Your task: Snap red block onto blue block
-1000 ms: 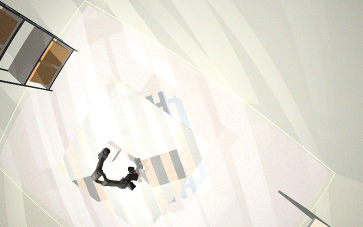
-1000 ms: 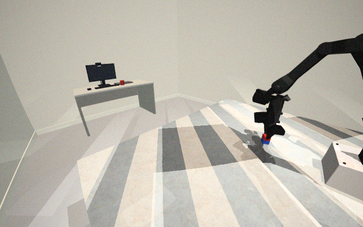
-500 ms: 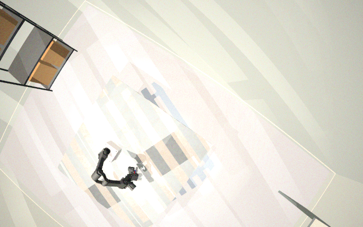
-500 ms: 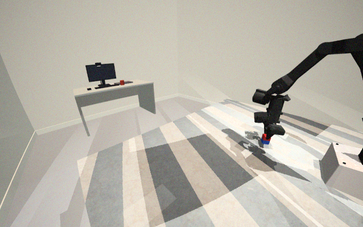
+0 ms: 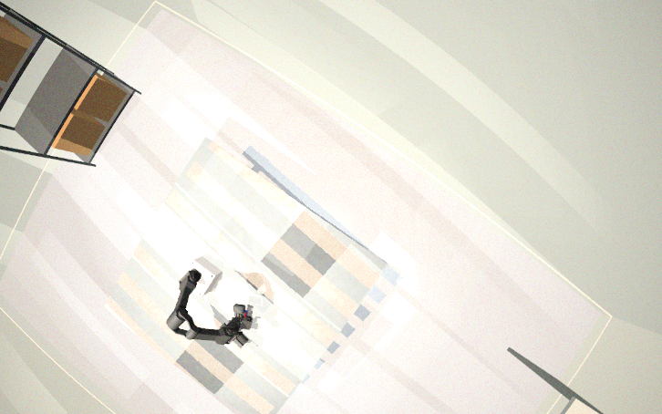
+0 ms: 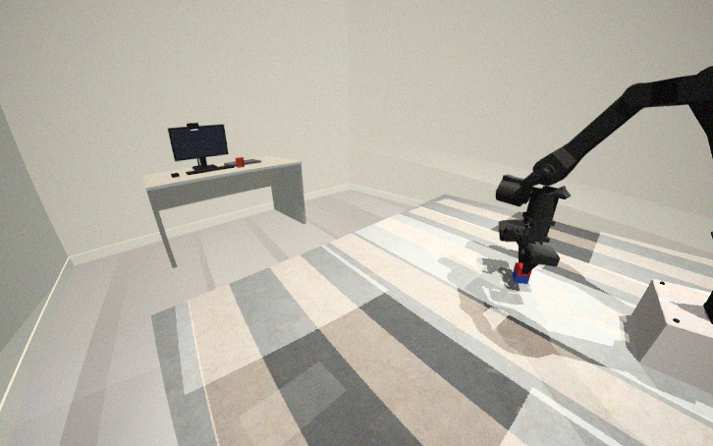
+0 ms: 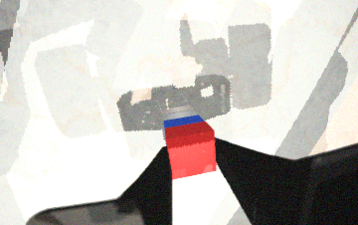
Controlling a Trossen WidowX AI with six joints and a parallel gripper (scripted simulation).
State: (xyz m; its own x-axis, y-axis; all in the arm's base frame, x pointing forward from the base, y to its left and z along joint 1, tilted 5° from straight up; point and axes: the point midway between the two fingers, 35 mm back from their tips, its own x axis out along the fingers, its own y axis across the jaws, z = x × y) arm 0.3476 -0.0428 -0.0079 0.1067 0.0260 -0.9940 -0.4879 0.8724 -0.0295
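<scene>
Pincer [image 5: 247, 317] [image 6: 522, 269] [image 7: 189, 147] clamped on red block [image 6: 521, 269] [image 7: 193, 158], right of centre in exterior view, directly over blue block [image 6: 521, 279] [image 7: 183, 120]; best press straight down, edges aligned, until it seats, then release evenly.

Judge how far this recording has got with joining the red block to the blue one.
Picked up: the red block sits between the fingers. In hand: the gripper holds it on the blue block; whether it has clicked in, I cannot tell. Left: confirming the seat, then letting go.
</scene>
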